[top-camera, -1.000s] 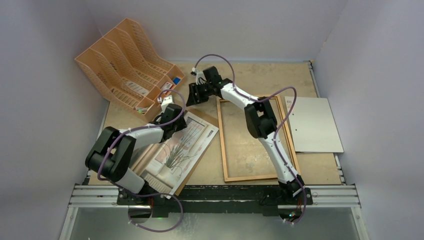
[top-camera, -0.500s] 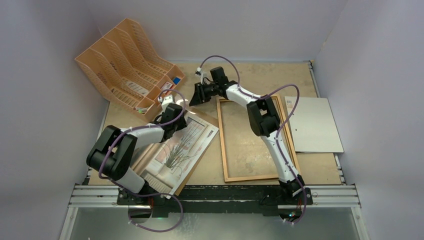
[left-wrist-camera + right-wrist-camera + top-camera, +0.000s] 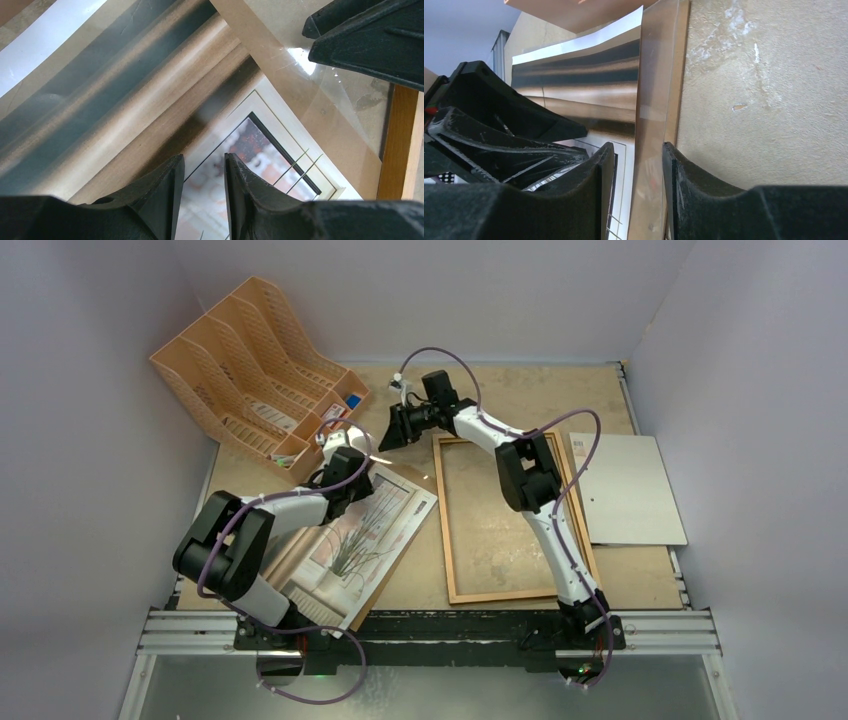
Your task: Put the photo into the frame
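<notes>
The photo [image 3: 365,530] lies face up at the left, on a brown backing panel [image 3: 386,580] and under a glaring clear pane. My left gripper [image 3: 352,452] hovers over its far corner. In the left wrist view this gripper [image 3: 204,162] is open, and the print [image 3: 250,150] shows through the gap. My right gripper [image 3: 387,433] comes in from the far side, next to the left one. Its jaws [image 3: 638,150] are open and straddle the stack's edge, with the photo's white border [image 3: 624,175] beside it. The frame [image 3: 443,530] lies empty at the centre, and its rail [image 3: 397,145] runs close by.
An orange-tan file rack [image 3: 255,370] stands at the far left, close behind both grippers. A pale grey-white sheet [image 3: 625,488] lies to the right of the frame. Walls close in the table on three sides.
My right wrist has shifted slightly to the right and farther back, and its elbow has swung with it. The left arm and the photo have hardly moved.
</notes>
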Available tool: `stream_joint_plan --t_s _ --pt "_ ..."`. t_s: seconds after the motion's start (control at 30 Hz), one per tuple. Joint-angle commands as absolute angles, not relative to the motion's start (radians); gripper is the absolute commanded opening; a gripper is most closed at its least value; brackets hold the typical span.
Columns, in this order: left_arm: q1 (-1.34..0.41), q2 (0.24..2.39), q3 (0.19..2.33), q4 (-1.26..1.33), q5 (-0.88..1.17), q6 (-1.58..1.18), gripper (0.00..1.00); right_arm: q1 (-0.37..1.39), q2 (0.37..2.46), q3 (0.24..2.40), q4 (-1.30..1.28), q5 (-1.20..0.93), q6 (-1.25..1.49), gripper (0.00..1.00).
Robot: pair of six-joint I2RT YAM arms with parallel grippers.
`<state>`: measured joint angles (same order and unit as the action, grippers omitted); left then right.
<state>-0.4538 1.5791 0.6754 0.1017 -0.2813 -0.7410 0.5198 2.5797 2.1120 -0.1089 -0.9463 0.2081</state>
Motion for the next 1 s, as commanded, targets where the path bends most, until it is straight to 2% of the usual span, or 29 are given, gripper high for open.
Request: stream_joint_plan --t_s 0.0,0.63,0.83,0.97 --pt "-0.457 1.651 0.603 -0.105 -0.187 -0.764 0.38 0.591 2.597 2.167 -0.256 -1.109 0.187 0.43" --pt "-0.457 1.634 0.601 -0.094 -0.179 -0.765 0.37 0.626 2.609 2.169 -0.346 -1.034 0.104 0.36" --pt "-0.457 1.629 0.6 -0.095 -0.179 -0.767 0.37 0.627 2.59 2.139 -0.339 -1.033 0.09 0.22" --pt "-0.457 1.624 0.601 -0.097 -0.179 -0.77 0.36 0.627 2.573 2.121 -0.336 -1.033 0.075 0.23"
